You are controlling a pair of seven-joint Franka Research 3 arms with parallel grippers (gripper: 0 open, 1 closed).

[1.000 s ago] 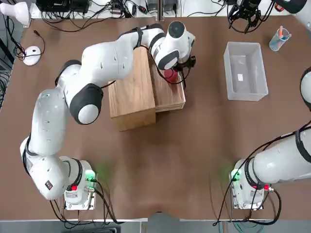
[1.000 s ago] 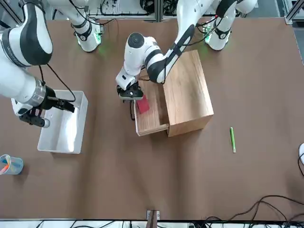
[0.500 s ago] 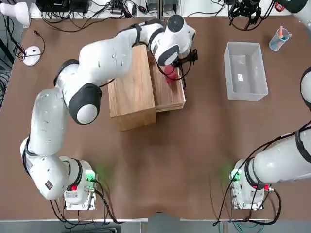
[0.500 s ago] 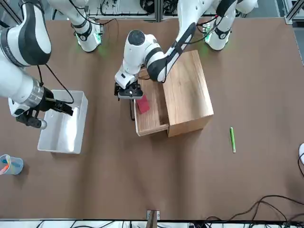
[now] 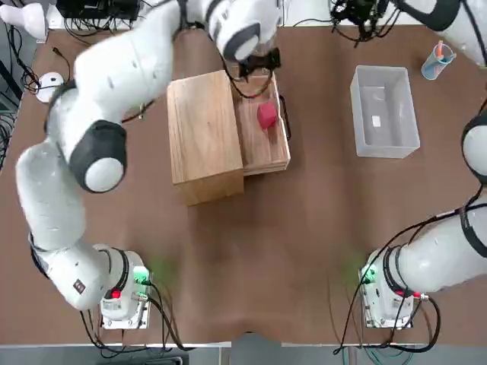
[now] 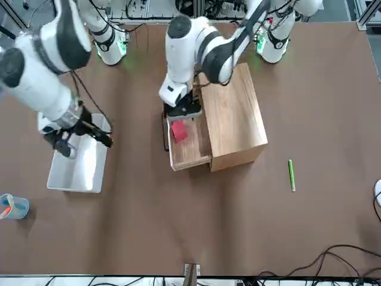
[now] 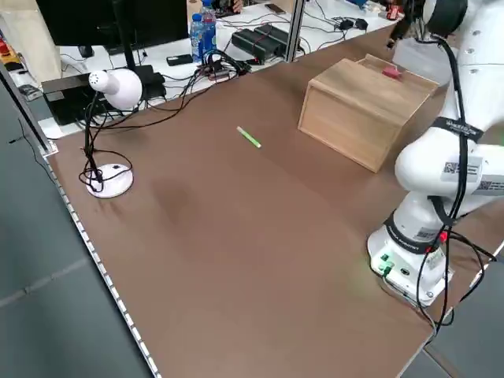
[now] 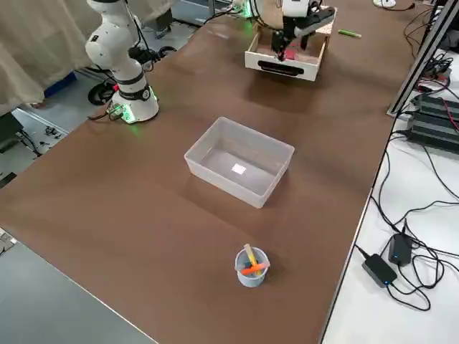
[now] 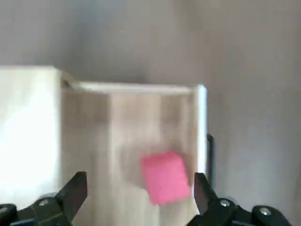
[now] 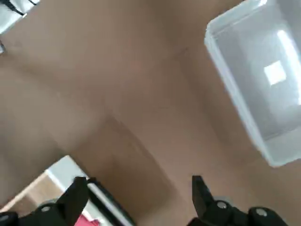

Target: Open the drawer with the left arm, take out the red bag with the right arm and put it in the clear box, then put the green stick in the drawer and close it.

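Left arm is motion-blurred in top view; its upper links are cut by the top edge. Left gripper hides the drawer's far end there. Right gripper is partly cut off at the top edge, fingers too dark to read. Left side view: wooden box hides most of the drawer, only a sliver of red bag shows. Right wrist view: red bag cut by bottom edge, clear box by the right edge. Left wrist pic is blurry.

red bag in open drawer — gripper spread
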